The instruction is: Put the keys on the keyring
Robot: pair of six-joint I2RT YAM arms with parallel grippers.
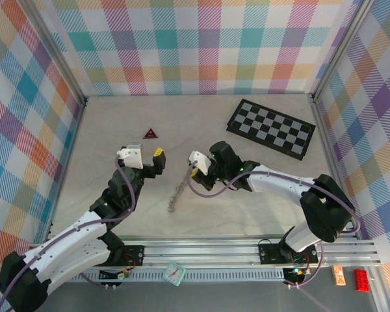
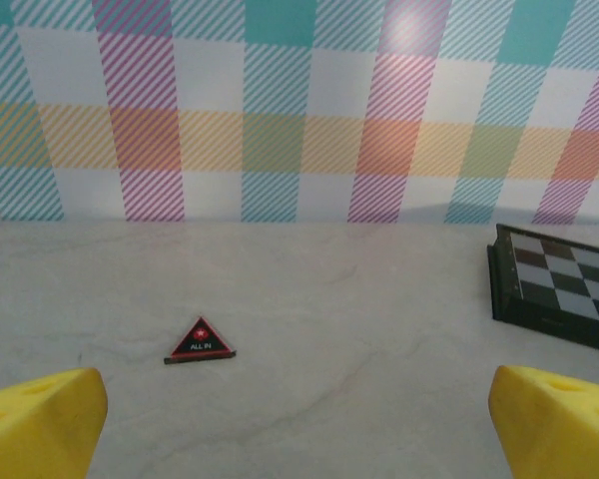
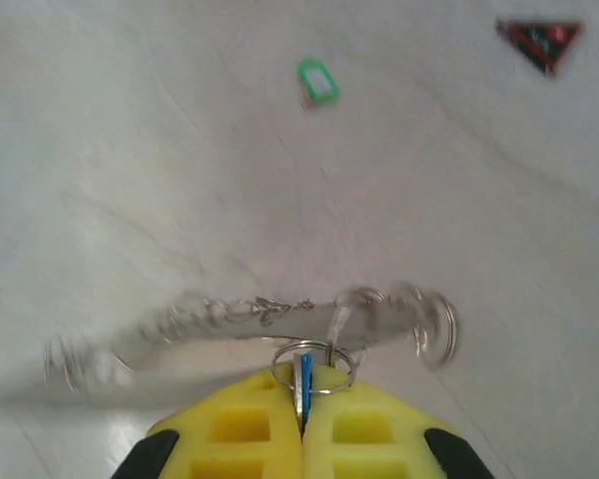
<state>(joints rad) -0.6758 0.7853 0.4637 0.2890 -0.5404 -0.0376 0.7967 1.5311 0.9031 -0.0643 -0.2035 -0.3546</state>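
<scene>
While left gripper (image 1: 144, 156) gapes, right gripper (image 3: 301, 424) pinches the keyring (image 1: 179, 190)

Left fingers (image 2: 40, 419) spread wide, nothing between, facing red-and-black triangle (image 1: 150, 134). Keyring, fringed with blurred keys (image 3: 210, 311), trails from right jaws toward near edge, between the arms. Right fingers (image 3: 240, 434) pressed together on one of its rings. Far right: chequered board (image 1: 271, 128).

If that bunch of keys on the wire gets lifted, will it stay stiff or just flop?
Probably stiff: the keyring spreads to both sides of the right gripper rather than hanging limp. It likely swings easily, since it looks motion-blurred in the right wrist view. Probably light: a pinch at one small ring seems enough.
</scene>
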